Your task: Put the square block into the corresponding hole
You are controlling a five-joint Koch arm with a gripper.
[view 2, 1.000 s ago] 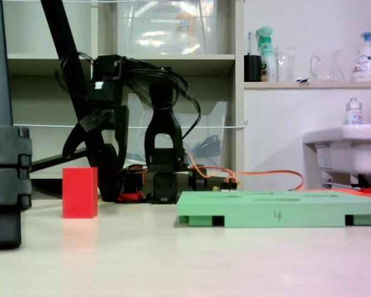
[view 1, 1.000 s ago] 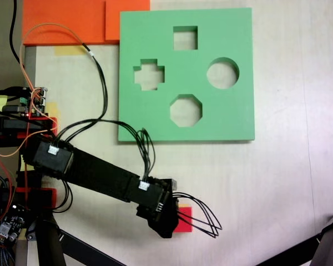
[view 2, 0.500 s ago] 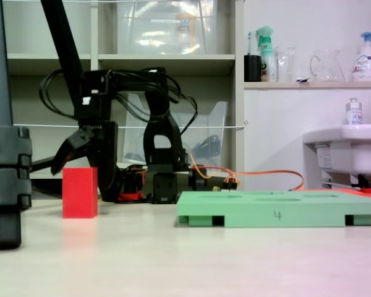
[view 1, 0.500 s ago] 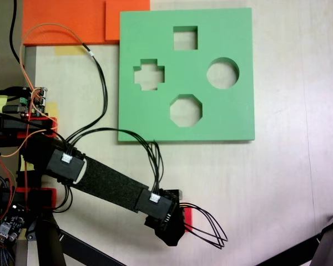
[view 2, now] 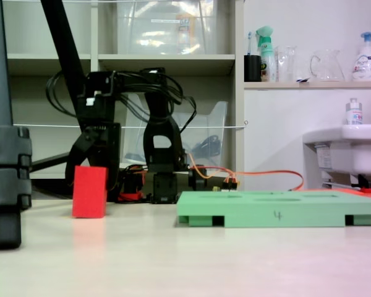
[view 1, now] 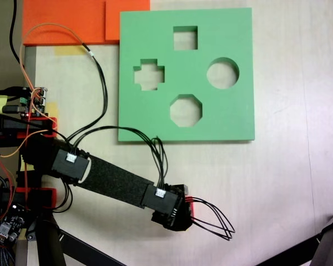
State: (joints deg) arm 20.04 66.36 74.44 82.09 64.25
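Low over table: my gripper, arm stretched out, wrist bent down.
Grip: jaws clamped on square block.
Hole: well apart, on green board.

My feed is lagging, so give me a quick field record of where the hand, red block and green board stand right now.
hand: low over the table, closed around the red block
red block: slightly tilted between the hand's sides in the side fixed view; in the top fixed view just a red sliver beside the hand
green board: flat on the table, apart from the block
square hole: empty, at the board's far side from the hand
task step: block not yet in the hole
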